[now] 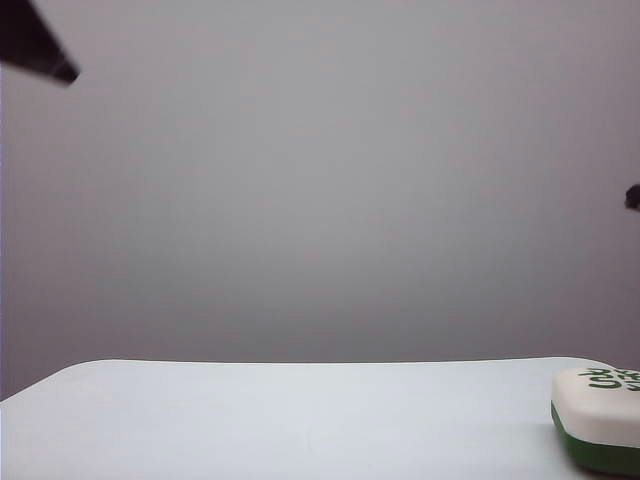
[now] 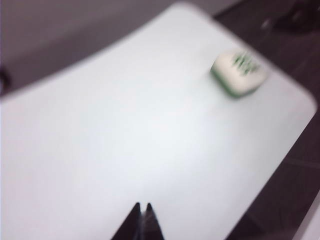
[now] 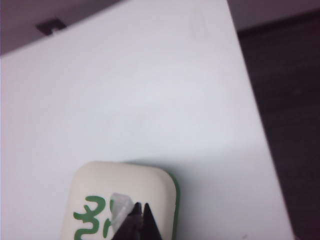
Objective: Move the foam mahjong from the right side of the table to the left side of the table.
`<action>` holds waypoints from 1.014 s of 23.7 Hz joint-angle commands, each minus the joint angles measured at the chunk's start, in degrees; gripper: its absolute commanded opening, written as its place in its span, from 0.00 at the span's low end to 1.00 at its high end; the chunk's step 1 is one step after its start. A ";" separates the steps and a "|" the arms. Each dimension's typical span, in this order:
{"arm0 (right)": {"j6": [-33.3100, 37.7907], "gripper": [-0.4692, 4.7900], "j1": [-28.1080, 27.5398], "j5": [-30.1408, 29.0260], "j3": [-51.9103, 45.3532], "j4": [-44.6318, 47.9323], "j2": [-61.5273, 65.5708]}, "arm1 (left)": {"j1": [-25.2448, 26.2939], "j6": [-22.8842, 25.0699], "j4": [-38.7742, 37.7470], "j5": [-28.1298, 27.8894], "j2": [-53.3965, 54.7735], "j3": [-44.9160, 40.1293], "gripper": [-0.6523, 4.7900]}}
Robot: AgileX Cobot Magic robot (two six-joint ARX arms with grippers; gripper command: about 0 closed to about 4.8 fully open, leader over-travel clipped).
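table (image 1: 300,420): pale grey-white, rounded corners, fills the lower exterior view
foam mahjong (image 1: 600,418): flat on table at 4 o'clock in exterior view, cream top up, green base
left gripper (image 2: 142,207): above bare table, well apart from block, tips together
right gripper (image 3: 140,207): over the block's printed top, tips together, contact unclear

left end effector (image 2: 142,209) closed, raised; right end effector (image 3: 141,209) closed.
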 commanded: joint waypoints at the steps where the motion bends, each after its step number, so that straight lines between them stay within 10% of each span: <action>1: 0.20 0.08 0.09 2.38 0.24 0.94 4.87 | 0.04 0.44 -3.80 -4.52 1.01 0.20 0.11; 24: 1.31 0.08 4.79 0.98 0.26 9.35 21.46 | 0.02 0.39 -3.34 -4.55 1.27 0.20 0.11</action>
